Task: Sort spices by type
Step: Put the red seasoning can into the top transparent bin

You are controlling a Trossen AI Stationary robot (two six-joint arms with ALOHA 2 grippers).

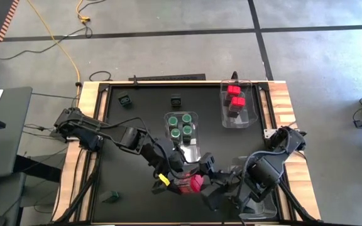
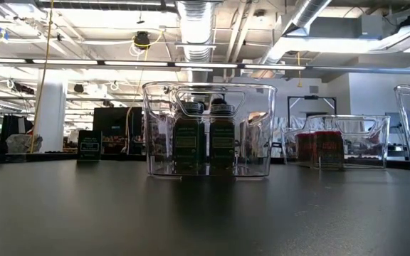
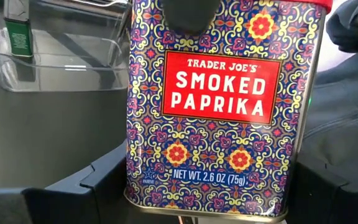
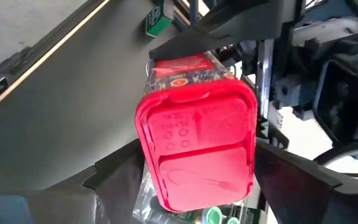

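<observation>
A smoked paprika tin (image 3: 216, 118), patterned with a red label and red lid (image 4: 197, 149), hangs above the table's near middle. My left gripper (image 1: 180, 179) is shut on it. My right gripper (image 4: 197, 168) is open, one finger on either side of the lid end, and no touch shows. Green-topped jars (image 1: 182, 124) stand in the middle clear bin (image 1: 181, 145), and red boxes (image 1: 234, 100) stand in the far-right bin. Three dark jars stand loose on the table (image 1: 126, 98), (image 1: 176, 99), (image 1: 112, 198). My left gripper pinches the tin's two narrow sides (image 3: 132, 186) between its two fingers (image 3: 98, 186), at the half away from the lid. The fingers slant down from the table's far left and lie across the tin. The tin hangs clear of the table, its label toward my left wrist and its lid toward my right arm.
A third clear bin (image 1: 256, 210) sits at the near right under my right arm. The table's wooden edges (image 1: 87, 107) frame the black mat. In the low view the middle bin (image 2: 208, 131) stands in front, with the red-box bin (image 2: 333, 142) behind it to the right.
</observation>
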